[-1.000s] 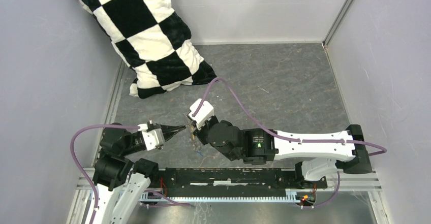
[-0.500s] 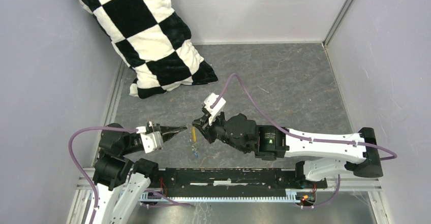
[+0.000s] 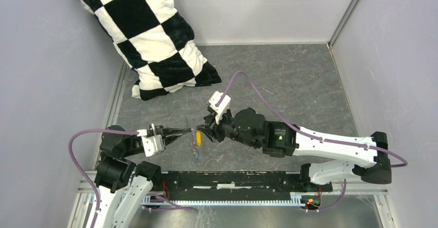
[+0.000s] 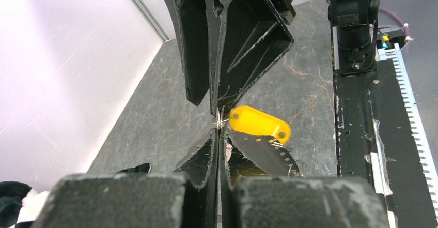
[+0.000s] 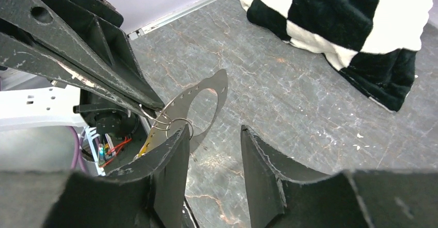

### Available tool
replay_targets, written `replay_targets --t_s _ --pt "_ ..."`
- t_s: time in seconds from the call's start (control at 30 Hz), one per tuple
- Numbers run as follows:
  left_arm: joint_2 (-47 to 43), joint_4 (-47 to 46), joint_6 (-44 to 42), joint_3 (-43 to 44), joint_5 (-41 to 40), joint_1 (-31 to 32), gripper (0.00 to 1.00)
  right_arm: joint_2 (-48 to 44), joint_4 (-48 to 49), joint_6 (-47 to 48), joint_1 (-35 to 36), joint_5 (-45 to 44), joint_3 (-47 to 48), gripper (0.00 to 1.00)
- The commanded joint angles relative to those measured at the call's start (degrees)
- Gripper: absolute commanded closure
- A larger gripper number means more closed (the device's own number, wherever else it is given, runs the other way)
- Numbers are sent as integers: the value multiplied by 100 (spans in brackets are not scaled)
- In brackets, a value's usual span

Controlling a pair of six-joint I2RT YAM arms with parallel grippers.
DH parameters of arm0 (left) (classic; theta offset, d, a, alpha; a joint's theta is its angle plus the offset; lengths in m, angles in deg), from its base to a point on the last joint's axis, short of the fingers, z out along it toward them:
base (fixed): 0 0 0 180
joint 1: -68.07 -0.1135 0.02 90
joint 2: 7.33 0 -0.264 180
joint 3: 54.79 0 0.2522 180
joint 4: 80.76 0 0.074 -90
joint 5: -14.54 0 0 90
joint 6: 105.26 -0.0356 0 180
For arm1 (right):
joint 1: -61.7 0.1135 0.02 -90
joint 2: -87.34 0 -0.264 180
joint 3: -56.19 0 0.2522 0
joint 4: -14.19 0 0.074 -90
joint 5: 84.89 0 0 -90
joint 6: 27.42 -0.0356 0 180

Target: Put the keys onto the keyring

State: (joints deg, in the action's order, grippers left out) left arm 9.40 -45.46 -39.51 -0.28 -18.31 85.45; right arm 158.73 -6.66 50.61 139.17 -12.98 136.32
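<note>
My left gripper is shut on the keyring, pinching its thin wire rings at the fingertips. The keyring's flat grey oval loop with small holes along its edge hangs from those rings; it also shows in the left wrist view. The yellow key hangs beside it, and shows in the top view. A small blue key shows just below; I cannot tell whether it hangs or lies on the floor. My right gripper is open and empty, its left finger right by the rings.
A black-and-white checked pillow leans in the back left corner, also in the right wrist view. A black rail runs along the near edge. Grey walls close in the grey marbled floor on three sides.
My right gripper has opened partway and turned a little, and is still right by the keyring. My left gripper has barely moved, still holding the ring.
</note>
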Motion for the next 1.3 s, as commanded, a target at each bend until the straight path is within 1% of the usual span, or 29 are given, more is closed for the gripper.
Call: replay_targets --t_s 0.0,0.1,0.27,0.33,0.43,0.57,0.77,1.0,1.13,1.27 --pt "18 -768 452 310 281 6 98 -388 -690 637 -250 244 397 52" --pt "63 -992 785 311 297 10 98 -624 -815 1060 -337 611 507 49" --pt "231 -1289 1361 369 299 8 98 -767 -777 1616 -391 1354 592 48" --pt "310 -1351 1567 403 265 8 98 -758 -773 1709 -424 1599 605 47" --pt "386 -1458 1893 433 216 9 98 -749 -736 1757 -485 1640 616 47" --pt "400 -1698 2213 392 217 10 98 -849 -448 1915 -631 1790 605 48" --pt "529 -2121 2860 372 263 10 98 -811 -54 2160 -894 2817 741 48" --pt "564 -2128 3048 381 311 9 98 -653 252 2123 -1064 4260 687 48" --pt "578 -2350 3161 391 363 10 98 -537 335 2033 -1125 4578 726 51" --pt "586 -2378 3216 406 539 10 98 -444 383 1949 -1204 4749 738 53"
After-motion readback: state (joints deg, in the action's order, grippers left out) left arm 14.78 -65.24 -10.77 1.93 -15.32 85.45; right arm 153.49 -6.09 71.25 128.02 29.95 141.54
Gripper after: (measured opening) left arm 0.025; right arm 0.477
